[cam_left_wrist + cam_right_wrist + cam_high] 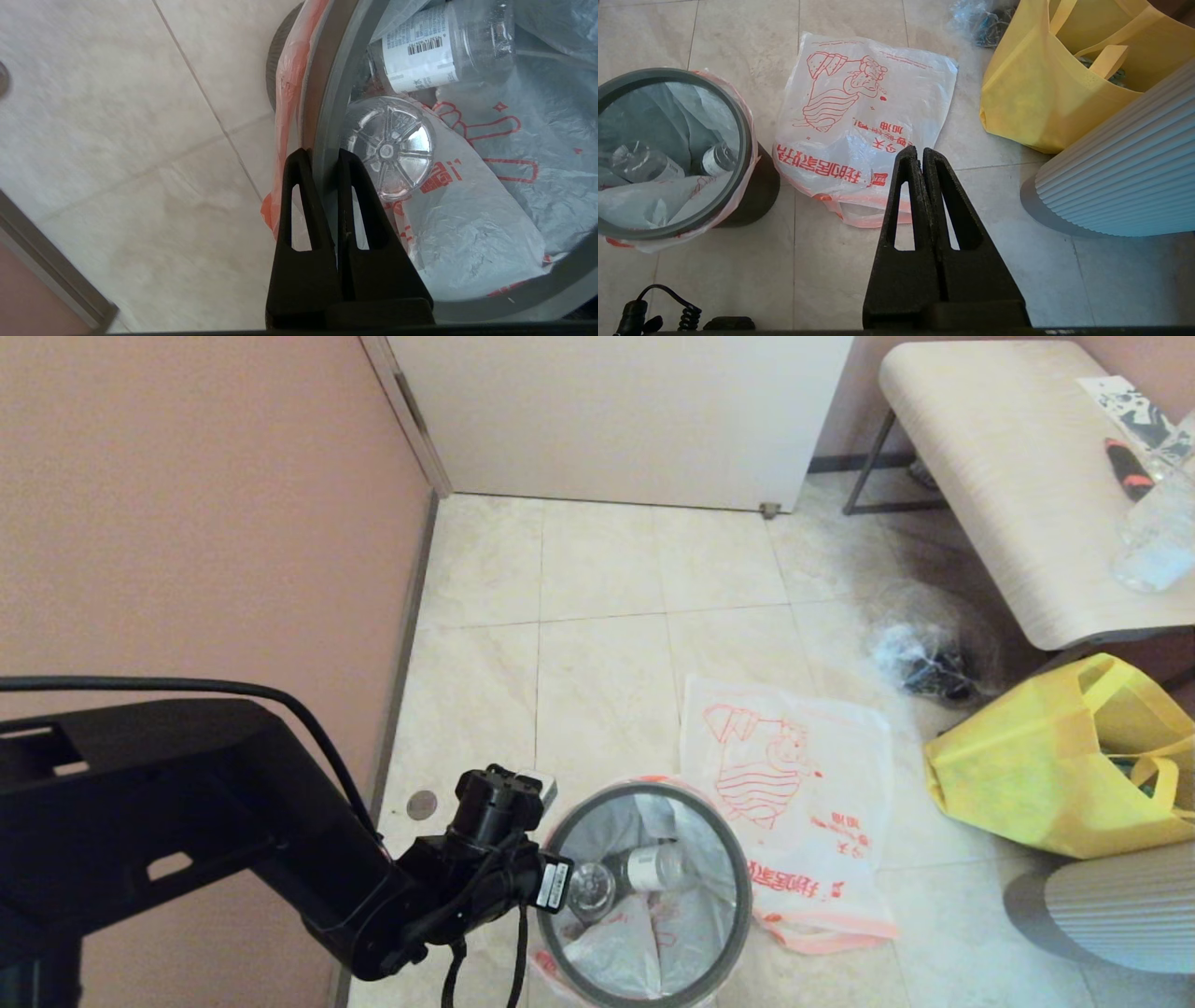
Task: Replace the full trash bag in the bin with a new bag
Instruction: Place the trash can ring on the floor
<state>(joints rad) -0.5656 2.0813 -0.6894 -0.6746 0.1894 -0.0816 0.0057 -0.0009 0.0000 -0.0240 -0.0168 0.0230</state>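
Floor tiles (597, 644) open ahead of the bin (759, 196), wall close on its left. New bag (794, 803) flat on the floor just right of the bin, touching it. Full trash bag (467, 224) sits inside the bin, pink rim folded over under the grey ring (327, 93); lower bin cut off in head view. Left gripper (322, 156) jaws clamped on the ring's left edge. Right gripper (920, 154) jaws together, parked out of head view, aimed toward the new bag.
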